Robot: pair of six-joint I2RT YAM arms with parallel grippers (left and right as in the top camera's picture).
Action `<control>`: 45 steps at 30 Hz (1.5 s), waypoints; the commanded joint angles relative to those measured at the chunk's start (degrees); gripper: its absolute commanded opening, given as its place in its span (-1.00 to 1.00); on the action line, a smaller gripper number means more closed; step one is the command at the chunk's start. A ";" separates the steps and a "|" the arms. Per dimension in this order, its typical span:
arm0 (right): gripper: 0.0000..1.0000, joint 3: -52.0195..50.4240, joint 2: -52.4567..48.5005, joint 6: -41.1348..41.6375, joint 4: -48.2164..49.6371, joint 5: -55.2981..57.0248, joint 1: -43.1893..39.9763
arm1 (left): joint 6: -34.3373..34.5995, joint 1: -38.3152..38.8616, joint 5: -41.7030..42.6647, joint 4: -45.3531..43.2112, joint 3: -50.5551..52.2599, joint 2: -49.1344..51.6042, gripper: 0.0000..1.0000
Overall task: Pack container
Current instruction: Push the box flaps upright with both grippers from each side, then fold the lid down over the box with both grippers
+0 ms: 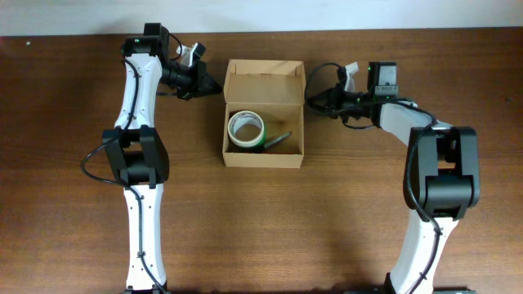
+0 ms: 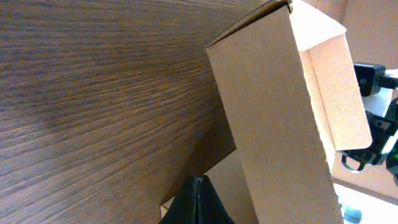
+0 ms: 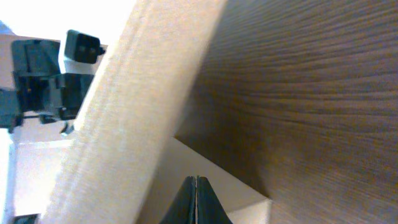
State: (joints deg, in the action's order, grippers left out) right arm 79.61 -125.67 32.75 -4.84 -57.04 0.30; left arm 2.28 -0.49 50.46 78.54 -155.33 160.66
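Observation:
The container (image 1: 263, 155) is a tan cardboard box standing open in the middle of the table, its lid flap (image 1: 264, 71) folded up at the back. Inside lie a white and green tape roll (image 1: 246, 129) and a dark pen (image 1: 279, 140). My left gripper (image 1: 221, 86) is shut at the box's upper left corner, with nothing visible between its fingers. In the left wrist view its tips (image 2: 198, 182) lie beside the box wall (image 2: 273, 124), over a low side flap. My right gripper (image 1: 310, 100) is shut against the right wall (image 3: 124, 124), and its tips (image 3: 197, 180) also lie over a side flap.
The dark wooden table (image 1: 343, 212) extends around the box. Both arms reach in from the front edge, with their elbows to the left and right of the box. The far table edge meets a white wall (image 1: 327, 12).

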 commanded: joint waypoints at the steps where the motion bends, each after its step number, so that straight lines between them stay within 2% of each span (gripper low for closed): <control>1: -0.93 0.63 -1.20 2.27 0.59 -1.20 0.94 | 1.22 -0.24 1.70 -0.35 0.26 1.57 -0.97; 13: -0.93 0.63 -1.25 2.29 2.40 -0.81 1.31 | 1.36 1.38 8.33 -0.52 0.33 4.26 -0.97; 18: -0.93 0.63 -1.25 4.22 5.14 -0.83 1.44 | 1.38 1.60 14.51 -3.26 0.31 4.26 -0.96; 26: -0.92 0.70 -1.25 4.85 7.76 -1.51 2.40 | 0.61 0.68 13.79 -4.57 -0.50 4.24 -0.97; 35: -0.92 5.27 -1.25 5.25 7.82 -4.35 2.45 | -0.17 -0.70 12.09 -3.89 -9.42 4.22 -0.97; 42: -0.92 10.97 -1.22 4.92 5.38 -5.75 3.06 | -0.57 -0.79 9.90 -0.85 -16.81 4.24 -0.97; 45: -0.92 13.64 -1.22 1.64 0.96 -5.66 3.61 | -0.61 -0.70 9.51 0.48 -19.37 4.22 -0.97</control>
State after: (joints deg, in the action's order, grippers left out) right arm 90.26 -126.08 37.12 -1.89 -60.77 2.55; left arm 2.76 -1.21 60.60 78.26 -171.65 164.55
